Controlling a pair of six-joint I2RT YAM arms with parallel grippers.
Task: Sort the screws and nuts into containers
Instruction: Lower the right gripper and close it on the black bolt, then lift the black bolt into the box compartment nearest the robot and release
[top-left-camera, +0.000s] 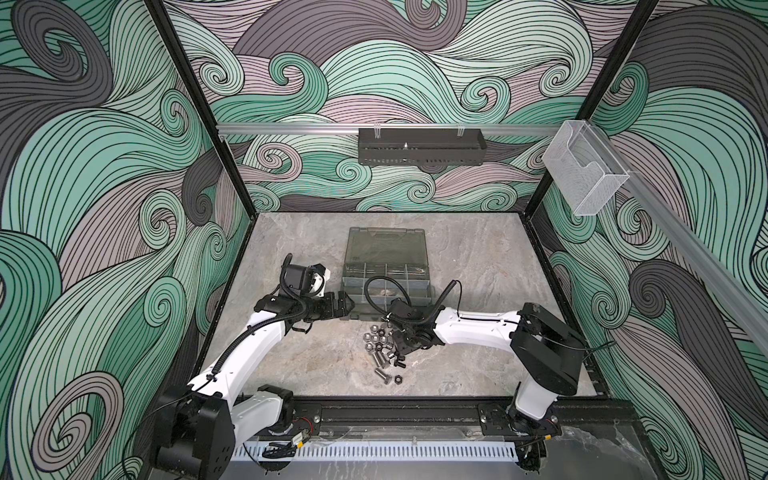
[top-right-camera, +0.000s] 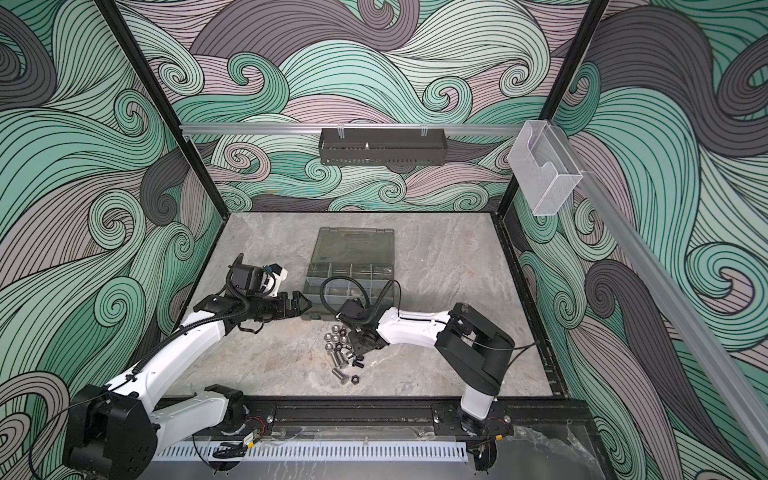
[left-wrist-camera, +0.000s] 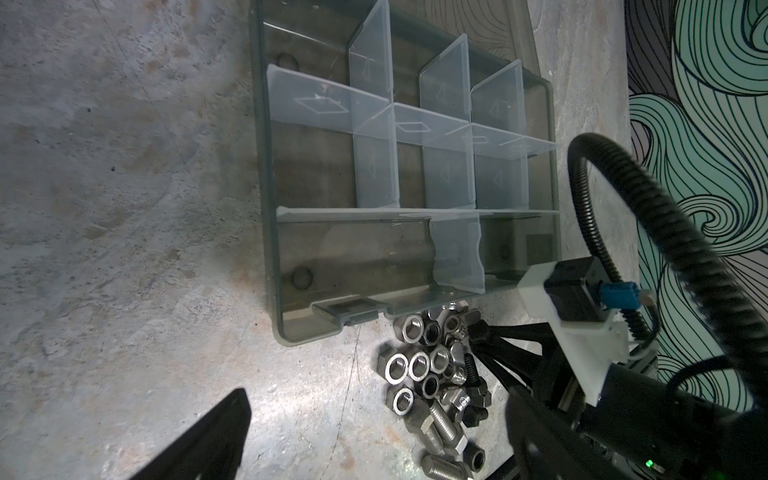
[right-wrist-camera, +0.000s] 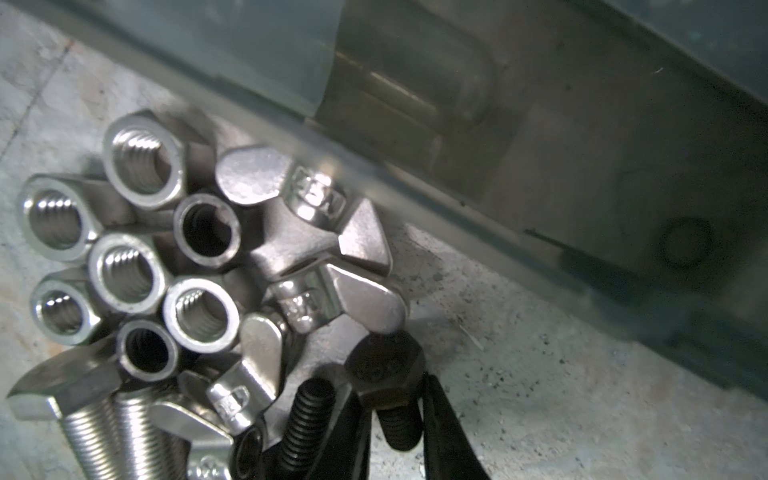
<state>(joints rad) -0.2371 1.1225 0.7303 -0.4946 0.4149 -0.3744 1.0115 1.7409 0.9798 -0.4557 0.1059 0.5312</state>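
Right gripper (right-wrist-camera: 397, 415) clamps black screw (right-wrist-camera: 384, 370) beside organiser case (left-wrist-camera: 266, 166); left gripper (top-left-camera: 351, 306) gapes; compartments (left-wrist-camera: 316, 249) contents unclear

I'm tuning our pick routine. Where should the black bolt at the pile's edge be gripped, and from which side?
I'd grip the black bolt across its threaded shaft, behind the hex head, from the bare table side: the head sits against the wing nuts, the shaft points clear. The right end effector straddles it there.
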